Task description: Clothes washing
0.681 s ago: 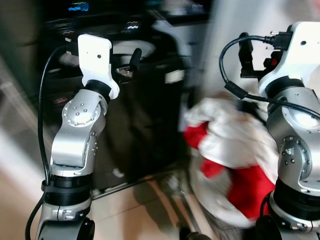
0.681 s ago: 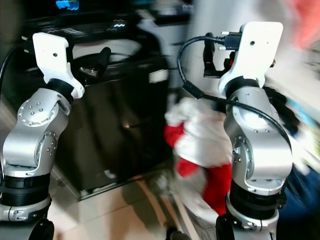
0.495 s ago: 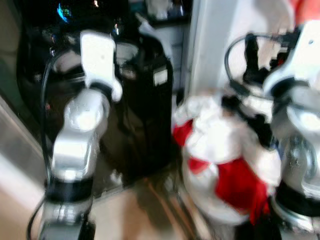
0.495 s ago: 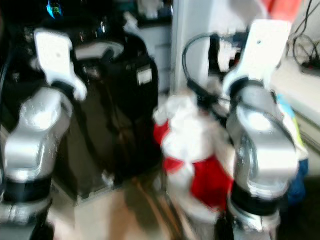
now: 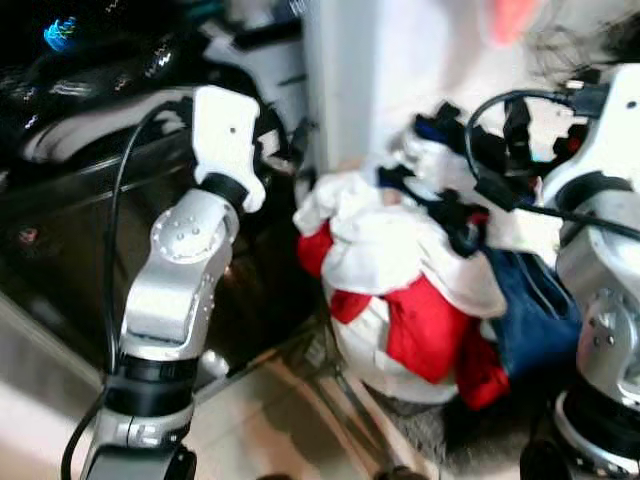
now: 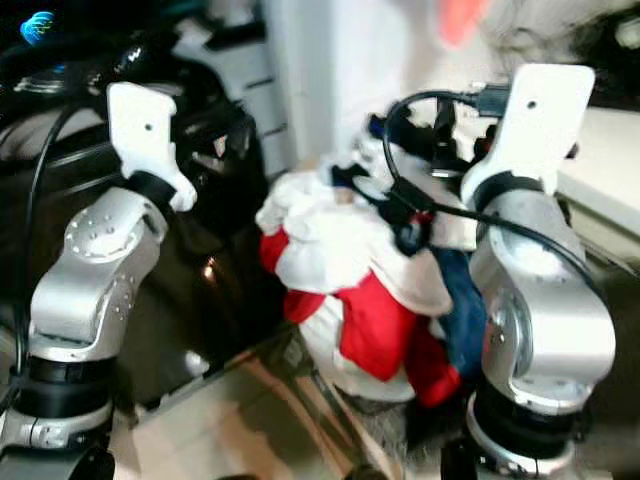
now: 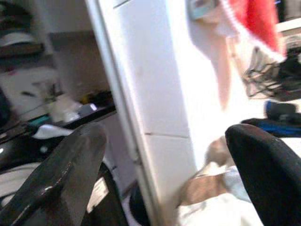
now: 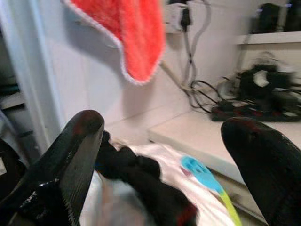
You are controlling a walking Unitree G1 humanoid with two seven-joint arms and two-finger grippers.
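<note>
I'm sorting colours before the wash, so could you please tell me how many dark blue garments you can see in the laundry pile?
1: a dark blue garment on the pile's right side, beside the red and white clothes. Others may be buried underneath.

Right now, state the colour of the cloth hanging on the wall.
Red cloth with a white edge, clearest in the right wrist view.

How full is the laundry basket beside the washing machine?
Overfull. The clothes pile of white, red and blue garments heaps well above the laundry basket and spills over its sides, hiding the rim.
</note>
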